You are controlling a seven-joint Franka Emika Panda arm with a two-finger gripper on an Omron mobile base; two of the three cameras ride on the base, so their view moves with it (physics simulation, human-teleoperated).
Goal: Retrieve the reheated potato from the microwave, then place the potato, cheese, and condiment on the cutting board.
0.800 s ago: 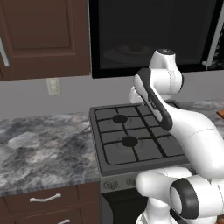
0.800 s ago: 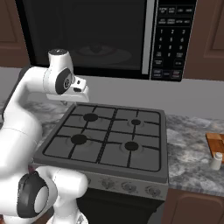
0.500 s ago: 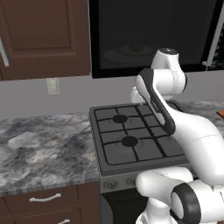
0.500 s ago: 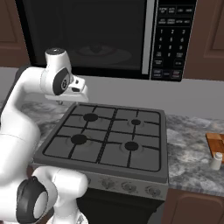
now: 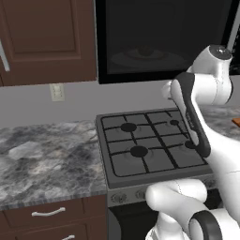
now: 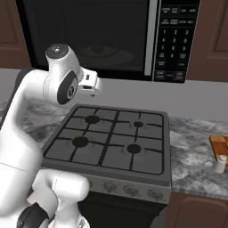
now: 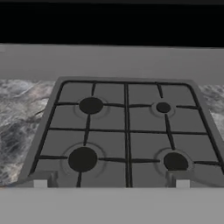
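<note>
The arm stands folded high over the stove [image 6: 111, 138], its hand raised in front of the microwave [image 6: 89, 35] and looking down across the four burners. In the hand view the gripper [image 7: 111, 183] shows its two fingertips [image 7: 40, 183] set wide apart at the bottom edge, with nothing between them but the grate of the cooktop below. The microwave door is shut, and behind its dark glass the white turntable [image 6: 104, 54] glows faintly with a dark rounded shape, the potato [image 6: 99, 50], sitting on it; from the left side the same potato [image 5: 146, 50] shows dimly at the middle of the plate. The keypad panel [image 6: 178, 42] runs down the right side of the door. Off to the right, on the grey marbled counter [image 6: 191, 156], a corner of the cutting board [image 6: 220, 144] peeks in at the frame edge, and the condiment [image 6: 220, 164] stands upright on the stone just in front of it, apart from the wood. On the left side, the counter stretches away under a dark wooden cabinet [image 5: 47, 40], with a wall outlet [image 5: 57, 92] on the grey backsplash.
</note>
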